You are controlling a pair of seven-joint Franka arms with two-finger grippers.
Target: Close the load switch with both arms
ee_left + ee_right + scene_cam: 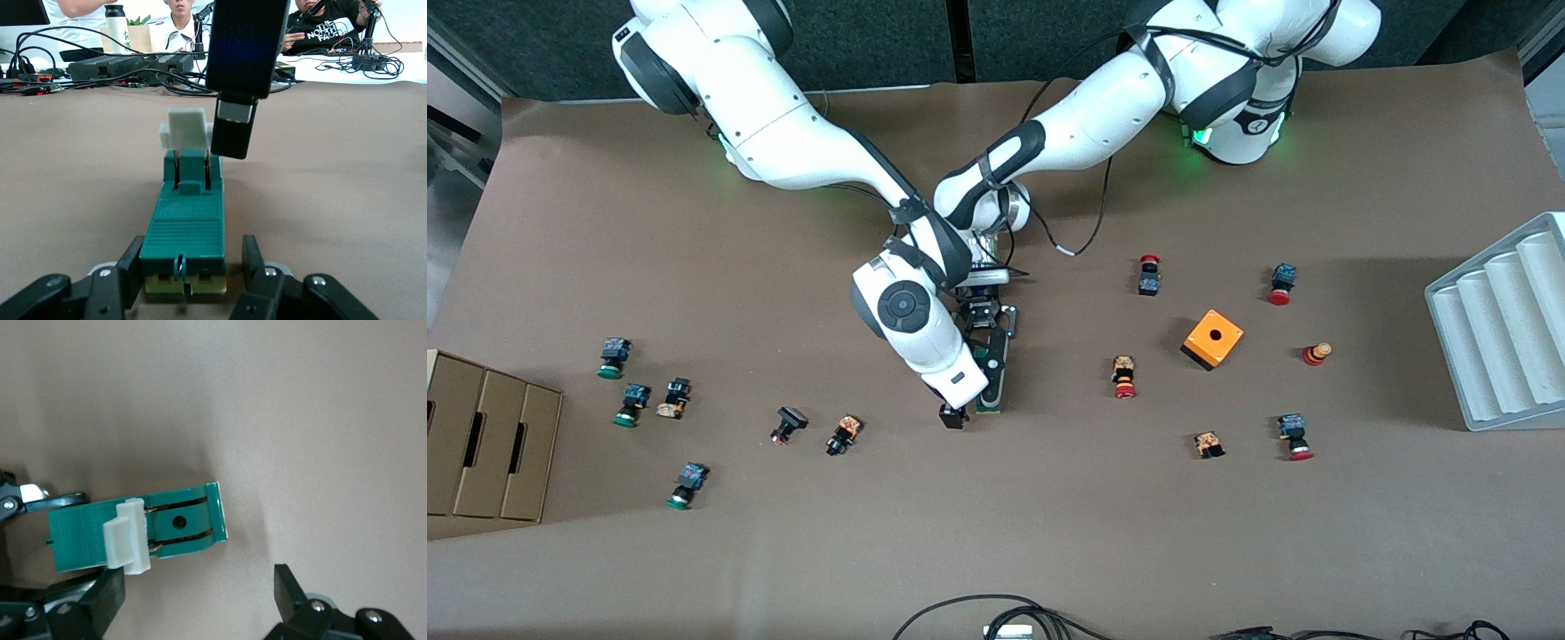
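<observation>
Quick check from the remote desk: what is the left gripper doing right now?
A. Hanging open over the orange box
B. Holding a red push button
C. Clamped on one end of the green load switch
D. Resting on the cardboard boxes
C: in the left wrist view the left gripper has its fingers pressed on both sides of the load switch, which lies on the table.

orange box [1213, 339] among scattered push buttons [1125, 377]; cardboard boxes [489, 447], white ridged tray [1503, 331] at table ends.
</observation>
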